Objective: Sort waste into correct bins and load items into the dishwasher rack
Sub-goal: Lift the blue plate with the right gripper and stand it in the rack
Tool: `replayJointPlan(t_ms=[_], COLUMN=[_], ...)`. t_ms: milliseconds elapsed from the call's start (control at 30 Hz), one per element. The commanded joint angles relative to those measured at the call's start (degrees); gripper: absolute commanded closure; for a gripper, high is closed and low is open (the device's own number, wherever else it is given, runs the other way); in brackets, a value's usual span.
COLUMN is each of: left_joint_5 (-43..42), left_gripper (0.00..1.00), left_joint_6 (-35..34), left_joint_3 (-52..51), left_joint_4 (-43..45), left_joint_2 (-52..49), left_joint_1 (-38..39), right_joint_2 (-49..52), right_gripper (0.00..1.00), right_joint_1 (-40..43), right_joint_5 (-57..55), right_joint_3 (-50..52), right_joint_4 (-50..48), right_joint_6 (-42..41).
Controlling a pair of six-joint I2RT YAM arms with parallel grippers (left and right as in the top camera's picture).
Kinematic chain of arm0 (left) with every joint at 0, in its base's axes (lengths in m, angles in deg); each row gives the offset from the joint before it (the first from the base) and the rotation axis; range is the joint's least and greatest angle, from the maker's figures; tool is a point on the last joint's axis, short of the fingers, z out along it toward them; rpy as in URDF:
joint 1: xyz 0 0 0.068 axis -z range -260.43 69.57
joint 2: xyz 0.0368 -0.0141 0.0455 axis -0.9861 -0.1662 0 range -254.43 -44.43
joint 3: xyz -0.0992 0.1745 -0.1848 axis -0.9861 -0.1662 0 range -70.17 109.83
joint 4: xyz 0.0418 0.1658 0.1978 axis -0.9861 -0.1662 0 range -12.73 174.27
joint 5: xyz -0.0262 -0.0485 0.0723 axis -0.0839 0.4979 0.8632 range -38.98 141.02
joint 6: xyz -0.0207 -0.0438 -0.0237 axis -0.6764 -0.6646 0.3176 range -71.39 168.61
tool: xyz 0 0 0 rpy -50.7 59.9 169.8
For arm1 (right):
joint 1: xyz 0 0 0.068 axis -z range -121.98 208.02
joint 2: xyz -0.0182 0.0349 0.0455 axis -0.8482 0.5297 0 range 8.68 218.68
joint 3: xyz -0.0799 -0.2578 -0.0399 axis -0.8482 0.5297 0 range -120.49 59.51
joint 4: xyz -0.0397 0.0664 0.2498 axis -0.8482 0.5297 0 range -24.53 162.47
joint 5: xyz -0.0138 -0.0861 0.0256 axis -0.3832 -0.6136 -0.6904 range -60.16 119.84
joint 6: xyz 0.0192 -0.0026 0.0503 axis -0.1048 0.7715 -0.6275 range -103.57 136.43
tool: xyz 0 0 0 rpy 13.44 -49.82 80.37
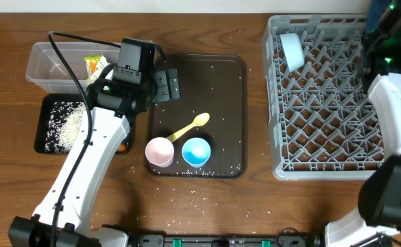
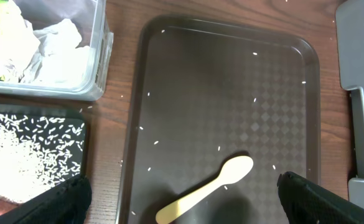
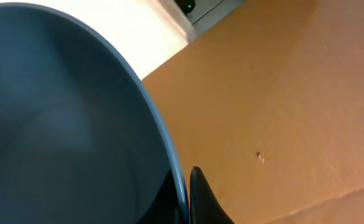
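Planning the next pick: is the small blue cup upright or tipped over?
Upright. The overhead view looks straight into the blue cup's round open mouth, standing on the brown tray.

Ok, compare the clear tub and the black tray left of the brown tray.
The clear tub is see-through with tall walls; the black tray is opaque and shallow. The tub holds crumpled tissues and a yellow-green wrapper; the black tray holds white rice. Both are rectangular and sit side by side.
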Motion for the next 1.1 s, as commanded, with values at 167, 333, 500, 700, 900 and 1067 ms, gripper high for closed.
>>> replayJointPlan(t_ms=[167, 333, 500, 700, 900, 1067], left_joint_5=[0.70, 0.70, 0.70, 0.70, 0.70, 0.70], left_gripper=[0.03, 0.03, 0.03, 0.03, 0.03, 0.03], left_joint_6=[-0.09, -0.09, -0.09, -0.09, -0.09, -0.09], left_joint_3=[-0.39, -0.39, -0.39, -0.39, -0.39, -0.39], left_joint_4=[-0.15, -0.15, -0.15, -0.15, -0.15, -0.15], left_joint_2=[-0.55, -0.55, -0.55, -0.55, -0.55, -0.55], left_joint_1=[-0.20, -0.20, -0.20, -0.20, -0.20, -0.20], right_joint_2=[6.08, 9.20, 11.80, 12.35, 12.35, 12.35], right_gripper=[0.99, 0.99, 0.99, 0.99, 0.96, 0.65], right_joint_1=[3.30, 3.06, 2.84, 2.40, -0.20, -3.61], right_joint_5=[5.60, 7.48, 6.86, 5.84, 1.53, -2.32], right_joint_3=[-0.07, -0.07, -0.04, -0.02, -0.02, -0.02], right_joint_4=[-2.86, -2.51, -1.75, -0.68, -0.59, 2.23], right_joint_6=[8.83, 8.83, 9.31, 9.27, 9.27, 9.29])
